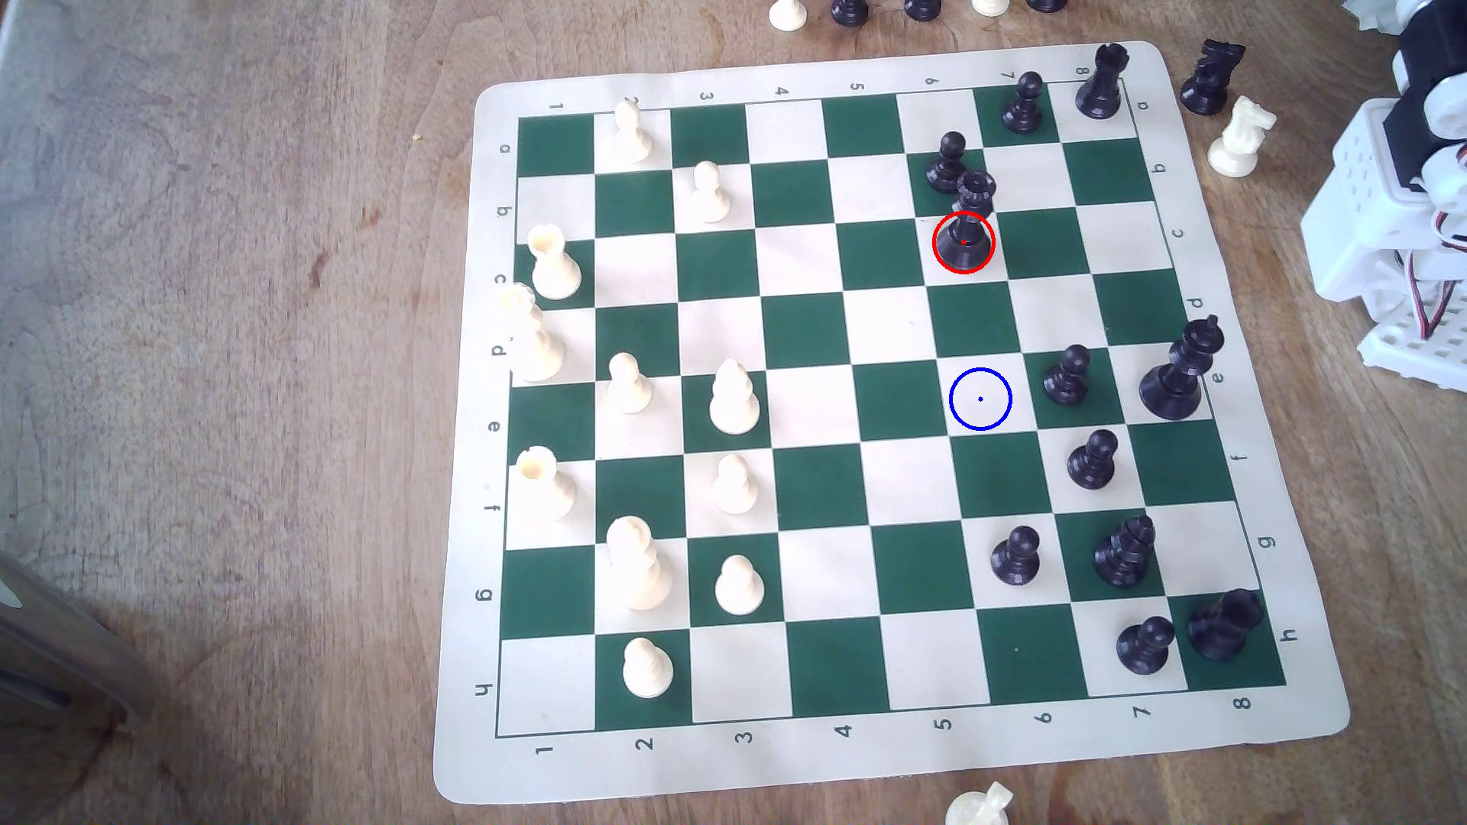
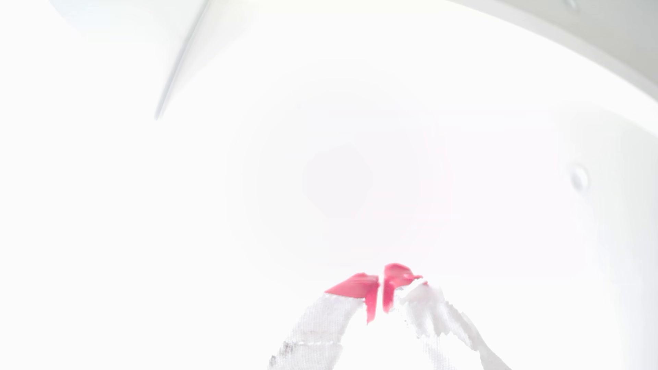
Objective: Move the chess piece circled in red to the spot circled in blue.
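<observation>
A tall black piece with a notched crown (image 1: 970, 218) stands on a cream square in the board's far right part in the exterior view, its base ringed in red. Two squares nearer the camera in the same file, a cream square bears the blue ring with a centre dot (image 1: 980, 399); nothing stands on it. In the wrist view my gripper (image 2: 381, 284) has white fingers with pink tips (image 2: 358, 286) that meet, with nothing between them, against a washed-out white background. The folded white arm (image 1: 1397, 206) sits off the board at the exterior view's right edge.
A black pawn (image 1: 949, 163) stands just behind the ringed piece. Black pawns (image 1: 1068, 377) (image 1: 1094, 460) and the cross-topped black king (image 1: 1180, 373) stand to the right of the blue ring. White pieces fill the board's left side. Captured pieces lie beyond the green-and-cream board (image 1: 802, 262).
</observation>
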`<state>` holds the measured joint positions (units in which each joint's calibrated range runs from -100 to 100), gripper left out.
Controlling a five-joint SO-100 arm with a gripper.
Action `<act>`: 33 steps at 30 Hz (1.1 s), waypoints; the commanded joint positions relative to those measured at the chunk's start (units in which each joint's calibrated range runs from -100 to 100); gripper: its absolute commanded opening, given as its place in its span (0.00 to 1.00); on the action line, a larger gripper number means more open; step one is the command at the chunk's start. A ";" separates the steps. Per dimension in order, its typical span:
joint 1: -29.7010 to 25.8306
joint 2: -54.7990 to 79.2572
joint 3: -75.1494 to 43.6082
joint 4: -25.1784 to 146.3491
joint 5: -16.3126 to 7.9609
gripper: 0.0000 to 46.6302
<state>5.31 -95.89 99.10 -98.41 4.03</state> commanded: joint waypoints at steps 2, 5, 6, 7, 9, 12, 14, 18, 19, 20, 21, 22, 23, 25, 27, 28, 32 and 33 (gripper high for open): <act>-0.42 0.05 0.90 -1.35 0.24 0.00; -0.42 0.05 0.90 -1.35 0.29 0.00; -0.42 0.05 0.90 -1.10 0.34 0.00; -0.26 0.05 0.90 -0.86 0.34 0.01; 0.28 0.05 0.90 3.89 0.34 0.01; -0.19 0.05 0.90 17.16 0.05 0.00; -0.26 0.05 0.90 32.15 0.93 0.00; 2.39 0.14 0.90 55.65 1.51 0.00; 3.02 0.14 0.90 60.32 1.47 0.00; 3.80 0.14 0.90 64.66 1.61 0.00; 4.51 0.22 0.54 69.25 1.61 0.00; 6.15 0.22 -0.91 78.91 1.47 0.00; 7.01 0.22 -3.72 87.60 1.37 0.00; 8.73 0.14 -12.06 105.37 -1.03 0.00; 8.89 1.58 -21.31 124.61 -2.49 0.00; 8.65 2.94 -25.21 132.56 -2.88 0.02; 4.51 13.21 -45.15 161.47 -5.91 0.05; 4.27 17.20 -49.05 164.25 -6.30 0.04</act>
<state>12.09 -90.62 72.35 39.60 -0.07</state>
